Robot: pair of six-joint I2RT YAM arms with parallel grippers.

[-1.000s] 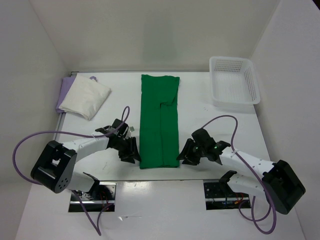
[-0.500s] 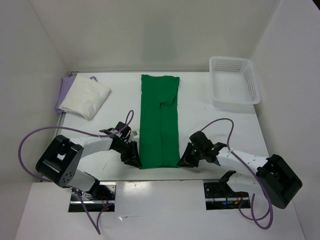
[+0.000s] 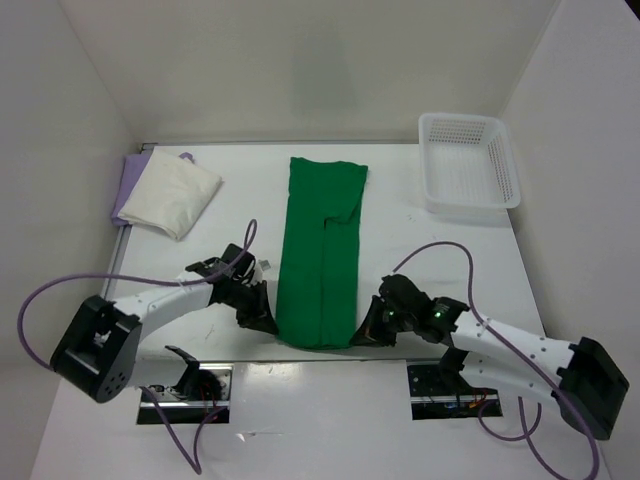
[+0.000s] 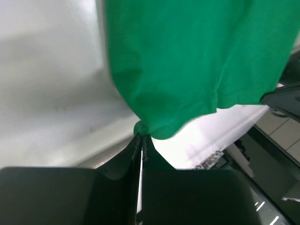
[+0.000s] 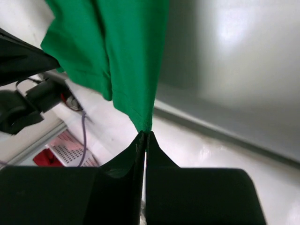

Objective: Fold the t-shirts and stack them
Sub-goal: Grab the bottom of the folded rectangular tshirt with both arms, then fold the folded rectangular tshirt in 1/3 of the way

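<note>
- Since a second ago, both grippers have closed in from either side of the green shirt (image 3: 322,250) and clamped onto its near corners. The near hem now lies closer to the near edge of the table (image 3: 420,260), and the shirt's far end has shifted slightly to the right.
- Green shirt: folded into a long narrow strip, lying down the middle of the table from far to near. A loose fold edge shows on its right half. The near hem bows outward between the two grips.
- Left gripper (image 3: 265,322): jaws pressed together on the near-left corner of the green shirt. The left wrist view shows a small bunch of green cloth pinched at the fingertips (image 4: 136,152).
- Right gripper (image 3: 368,333): jaws pressed together on the near-right corner of the green shirt. The right wrist view shows the cloth drawn to a point where it enters the fingertips (image 5: 139,147).
- Off-white shirt (image 3: 172,195): folded, at the far-left corner of the table, well apart from the green shirt.
- Lavender shirt (image 3: 128,180): underneath the off-white shirt, with only its left and far edges showing.
- Basket (image 3: 468,205): white mesh, at the far-right corner, well apart from the green shirt and from both grippers.
</note>
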